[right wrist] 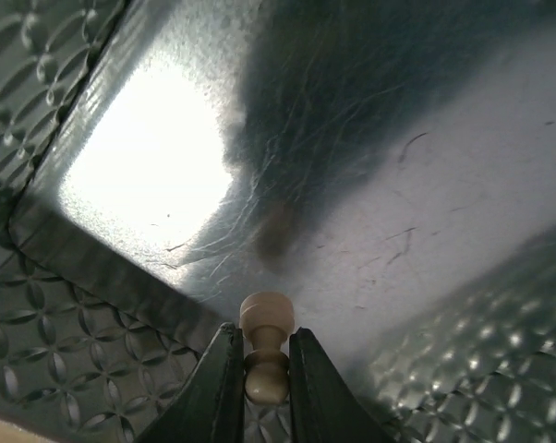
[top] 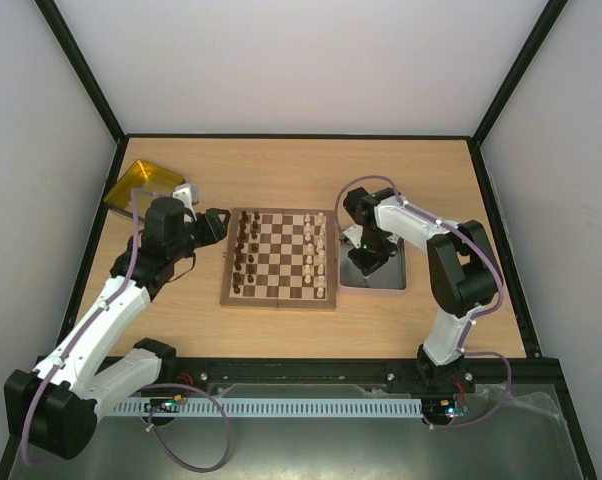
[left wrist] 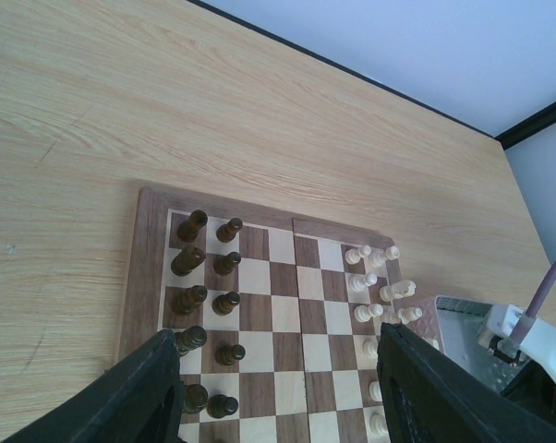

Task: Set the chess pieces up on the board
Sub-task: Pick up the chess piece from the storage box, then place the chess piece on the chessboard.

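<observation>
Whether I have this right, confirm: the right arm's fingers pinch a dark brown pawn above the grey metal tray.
One thing is wrong: the pawn is pale cream, not dark brown. The right wrist view shows it, pinched by the right arm's fingers above the grey metal tray.

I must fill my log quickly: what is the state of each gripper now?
Left gripper: open, holding nothing.
Right gripper: shut on a pale pawn, over the grey tray.

Overhead and left wrist views share the board [top: 278, 258]; right wrist hugs tray [right wrist: 398, 185].
</observation>
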You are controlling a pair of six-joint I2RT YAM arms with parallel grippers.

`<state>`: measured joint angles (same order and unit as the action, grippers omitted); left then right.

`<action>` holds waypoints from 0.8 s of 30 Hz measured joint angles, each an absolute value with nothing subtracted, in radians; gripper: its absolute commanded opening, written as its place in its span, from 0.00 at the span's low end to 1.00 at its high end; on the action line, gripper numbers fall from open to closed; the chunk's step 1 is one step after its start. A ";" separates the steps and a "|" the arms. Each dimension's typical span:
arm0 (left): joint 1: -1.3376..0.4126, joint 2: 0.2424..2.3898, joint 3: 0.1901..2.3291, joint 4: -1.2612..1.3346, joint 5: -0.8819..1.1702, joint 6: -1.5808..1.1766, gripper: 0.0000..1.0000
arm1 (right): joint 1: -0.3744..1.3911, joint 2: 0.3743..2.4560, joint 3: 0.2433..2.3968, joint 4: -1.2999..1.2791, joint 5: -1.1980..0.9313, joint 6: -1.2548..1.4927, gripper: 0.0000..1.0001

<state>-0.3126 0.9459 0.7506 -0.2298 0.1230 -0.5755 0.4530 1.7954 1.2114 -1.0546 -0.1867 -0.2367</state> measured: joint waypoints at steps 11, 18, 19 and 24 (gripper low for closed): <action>-0.313 0.946 0.751 -0.230 0.123 -0.575 0.58 | 0.457 1.795 1.420 -1.169 -0.110 -0.240 0.09; -0.308 0.946 0.751 -0.230 0.123 -0.576 0.58 | 0.530 1.795 1.535 -1.217 -0.070 -0.232 0.08; -0.308 0.946 0.751 -0.230 0.123 -0.576 0.58 | 0.554 1.795 1.537 -1.220 -0.066 -0.226 0.08; -0.308 0.946 0.751 -0.229 0.123 -0.576 0.58 | 0.680 1.808 1.558 -1.222 -0.067 -0.208 0.07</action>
<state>-0.3084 0.9459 0.7506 -0.2295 0.1226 -0.5758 0.6804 1.8080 1.5578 -1.2221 -0.0669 -0.2081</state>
